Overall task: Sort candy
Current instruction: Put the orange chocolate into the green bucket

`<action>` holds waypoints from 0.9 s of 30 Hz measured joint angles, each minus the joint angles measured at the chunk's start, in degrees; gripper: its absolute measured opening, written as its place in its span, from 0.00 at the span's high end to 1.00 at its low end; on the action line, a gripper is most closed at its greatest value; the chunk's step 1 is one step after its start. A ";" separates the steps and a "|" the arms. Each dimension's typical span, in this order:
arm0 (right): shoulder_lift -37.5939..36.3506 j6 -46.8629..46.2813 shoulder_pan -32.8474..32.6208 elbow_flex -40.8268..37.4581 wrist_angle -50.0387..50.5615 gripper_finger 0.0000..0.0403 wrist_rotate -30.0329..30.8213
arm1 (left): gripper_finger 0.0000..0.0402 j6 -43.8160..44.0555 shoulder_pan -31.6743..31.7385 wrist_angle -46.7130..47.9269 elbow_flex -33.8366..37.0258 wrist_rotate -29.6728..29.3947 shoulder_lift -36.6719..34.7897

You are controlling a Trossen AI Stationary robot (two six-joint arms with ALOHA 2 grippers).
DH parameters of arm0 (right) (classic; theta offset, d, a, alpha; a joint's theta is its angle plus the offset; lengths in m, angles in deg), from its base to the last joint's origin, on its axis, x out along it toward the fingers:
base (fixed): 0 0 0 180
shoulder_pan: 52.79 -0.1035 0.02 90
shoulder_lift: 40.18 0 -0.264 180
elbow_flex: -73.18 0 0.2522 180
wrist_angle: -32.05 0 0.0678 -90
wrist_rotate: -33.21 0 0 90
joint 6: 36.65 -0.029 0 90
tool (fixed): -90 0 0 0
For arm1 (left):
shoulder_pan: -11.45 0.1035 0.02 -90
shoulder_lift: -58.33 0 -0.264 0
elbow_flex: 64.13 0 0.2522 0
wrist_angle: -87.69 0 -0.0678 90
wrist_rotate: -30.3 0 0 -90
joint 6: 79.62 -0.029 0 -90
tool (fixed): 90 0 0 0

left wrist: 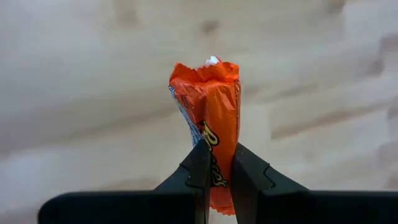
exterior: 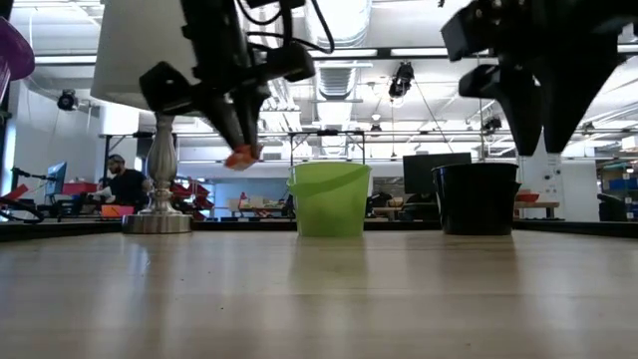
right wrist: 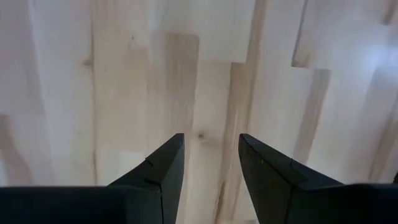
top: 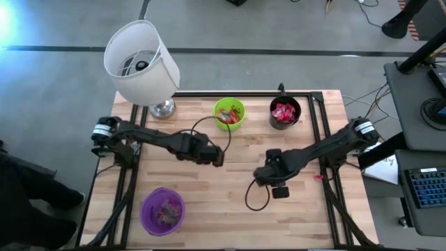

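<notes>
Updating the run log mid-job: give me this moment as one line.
left tool shut on orange candy, lifted above table | right tool open, empty, over bare wood | green cup nearest

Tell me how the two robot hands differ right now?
The left gripper has its fingers shut on an orange candy, while the right gripper has its fingers apart and holds nothing. In the low view the left gripper hangs near the green cup, while the right gripper hangs above the black cup. Both are dark, two-fingered, and lifted clear of the wooden table.
</notes>
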 joint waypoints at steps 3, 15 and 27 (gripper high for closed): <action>-2.12 -4.30 0.00 0.00 0.13 0.64 0.01 | 0.96 -1.23 2.02 0.09 -1.48 -3.10 0.00; -6.99 -24.77 -0.02 0.00 5.05 0.64 0.50 | 0.96 -18.97 9.22 -4.37 -8.58 -12.08 -0.02; -7.01 -38.97 -3.21 -1.02 5.52 0.64 0.61 | 0.96 -32.36 16.97 -14.84 -8.80 -13.80 1.30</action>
